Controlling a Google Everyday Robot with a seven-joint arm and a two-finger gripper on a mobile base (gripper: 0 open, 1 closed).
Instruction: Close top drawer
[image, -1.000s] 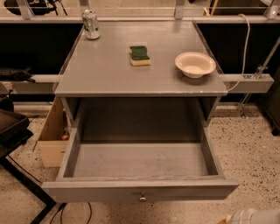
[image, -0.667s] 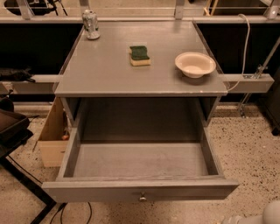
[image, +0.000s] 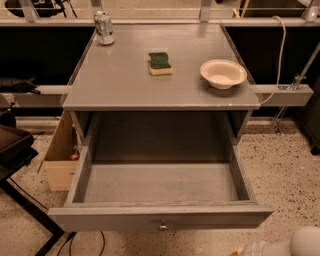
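Observation:
The top drawer (image: 160, 217) is a wide grey wooden drawer, pulled fully out toward me and empty inside. Its flat front panel runs along the bottom of the view, with a small round metal knob (image: 163, 226) at its centre. Only a white rounded part of my gripper (image: 287, 245) shows, in the bottom right corner. It is low, right of the drawer front and apart from it. The drawers below are hidden under the open one.
On the grey cabinet top (image: 125, 85) stand a can (image: 104, 28) at the back left, a green and yellow sponge (image: 160, 63) in the middle and a white bowl (image: 223, 73) at the right. A cardboard box (image: 60, 155) and a dark stand (image: 17, 165) are on the left.
The white part of my arm in the bottom right corner has shifted slightly and shows a little more. The drawer stays open as before.

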